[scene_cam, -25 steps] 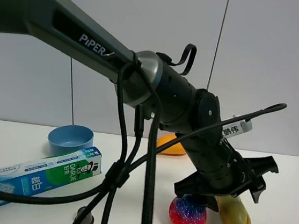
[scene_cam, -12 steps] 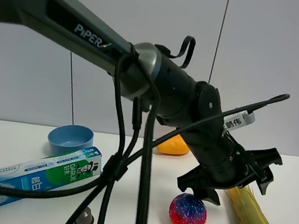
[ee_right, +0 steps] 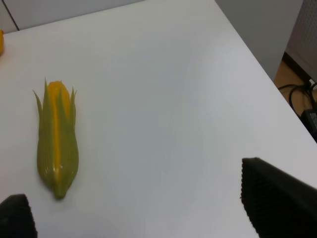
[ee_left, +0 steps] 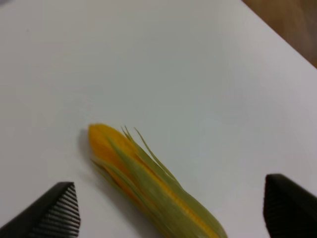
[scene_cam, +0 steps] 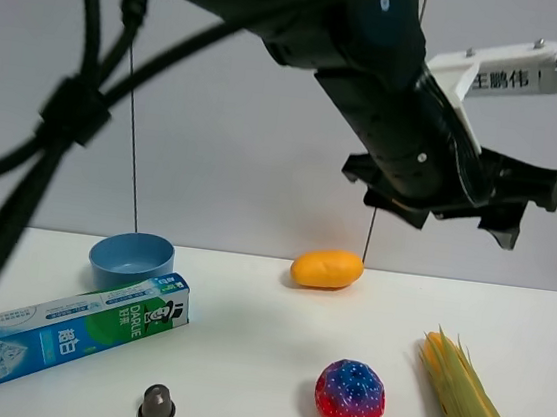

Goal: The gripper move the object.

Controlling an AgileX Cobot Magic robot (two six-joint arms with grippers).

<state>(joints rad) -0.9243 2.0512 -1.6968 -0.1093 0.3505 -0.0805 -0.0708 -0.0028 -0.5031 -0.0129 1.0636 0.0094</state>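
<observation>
The ear of corn [scene_cam: 463, 401], yellow kernels in green husk, lies flat on the white table at the front right, touching nothing. It also shows in the left wrist view [ee_left: 148, 183] and the right wrist view [ee_right: 57, 144]. My left gripper [scene_cam: 449, 213], a black claw on the thick black arm, hangs high above the corn, open and empty; in its own view [ee_left: 171, 208] the jaws stand wide apart with the corn below them. My right gripper [ee_right: 148, 208] is open and empty, to the side of the corn; I cannot find it in the exterior view.
A colourful ball [scene_cam: 350, 396] lies left of the corn. An orange mango [scene_cam: 327, 268] sits behind it. A blue bowl [scene_cam: 132, 257], a toothpaste box [scene_cam: 63, 330] and a small dark capsule [scene_cam: 156, 405] are on the left. The table's right edge [ee_right: 257, 59] is close.
The left gripper let go of the corn, which came to lie flat on the table to the right of the ball. The gripper then rose high above it.
</observation>
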